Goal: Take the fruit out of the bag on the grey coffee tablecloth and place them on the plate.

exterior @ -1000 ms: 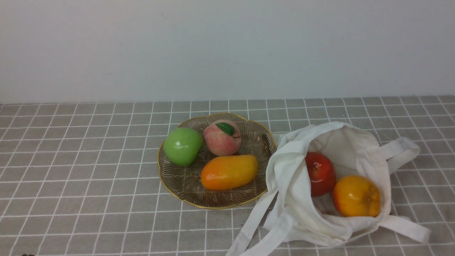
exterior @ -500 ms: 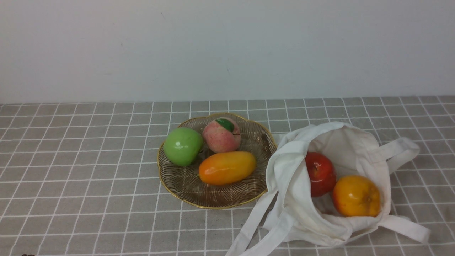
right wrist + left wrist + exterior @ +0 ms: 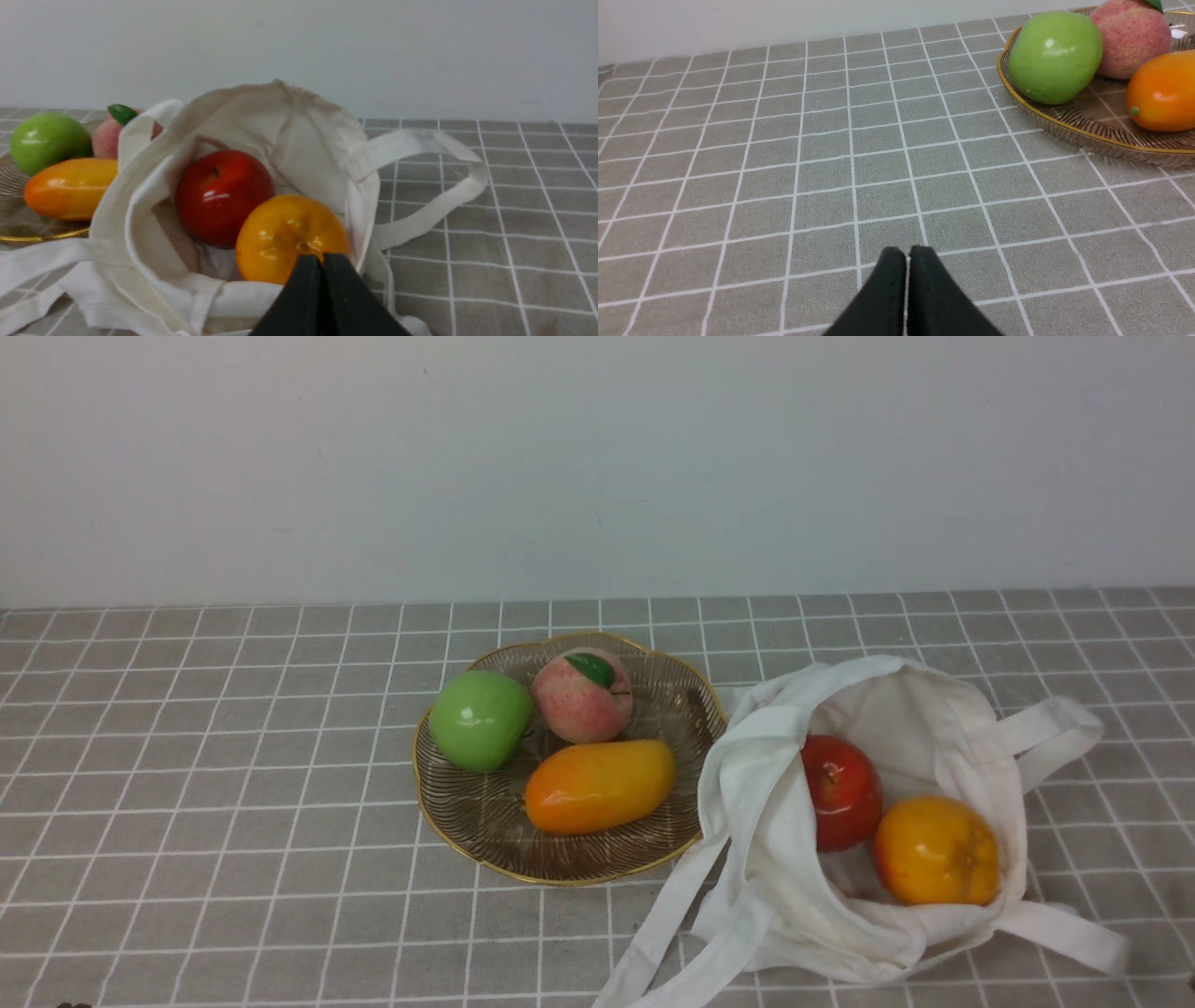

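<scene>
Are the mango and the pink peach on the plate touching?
Touching: the front view shows the mango pressed against the underside of the peach, no plate ribs visible between them.

A staged tabletop set-up, lab-like rather than a lived-in home: a bare white wall (image 3: 597, 467) behind, a checked grey tablecloth (image 3: 233, 784) covering the whole surface, and only glossy fruit props, a plate (image 3: 485, 821) and a bag (image 3: 766, 821) laid out.

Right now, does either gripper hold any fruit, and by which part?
Nothing is held. The left gripper and the right gripper both have their jaws shut on nothing.
</scene>
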Controlling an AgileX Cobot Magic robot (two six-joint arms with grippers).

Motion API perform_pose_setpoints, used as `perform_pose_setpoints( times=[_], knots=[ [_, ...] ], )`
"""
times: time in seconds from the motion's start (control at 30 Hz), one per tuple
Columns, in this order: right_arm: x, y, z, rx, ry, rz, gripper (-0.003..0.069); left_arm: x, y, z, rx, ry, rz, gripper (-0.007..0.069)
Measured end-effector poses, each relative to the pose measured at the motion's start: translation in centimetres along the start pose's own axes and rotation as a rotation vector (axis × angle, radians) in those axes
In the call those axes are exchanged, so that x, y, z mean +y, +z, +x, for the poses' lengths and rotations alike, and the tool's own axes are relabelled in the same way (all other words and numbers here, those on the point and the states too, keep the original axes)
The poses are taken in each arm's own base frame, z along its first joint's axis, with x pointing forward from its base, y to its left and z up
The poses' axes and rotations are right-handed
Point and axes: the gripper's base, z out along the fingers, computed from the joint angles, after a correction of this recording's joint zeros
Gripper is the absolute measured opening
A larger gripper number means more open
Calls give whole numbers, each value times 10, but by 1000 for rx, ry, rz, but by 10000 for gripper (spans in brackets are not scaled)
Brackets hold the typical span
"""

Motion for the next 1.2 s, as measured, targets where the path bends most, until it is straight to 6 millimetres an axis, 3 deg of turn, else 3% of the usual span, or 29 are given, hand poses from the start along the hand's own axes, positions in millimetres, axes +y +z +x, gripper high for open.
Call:
perform_pose_setpoints(
  times=[0.33, 1.2],
  knots=[
    [-8, -1, 3, 28, 24, 151, -15, 0, 0, 0, 0, 0, 0, -8],
    [-8, -1, 3, 34, 22, 155, -15, 0, 0, 0, 0, 0, 0, -8]
  ],
)
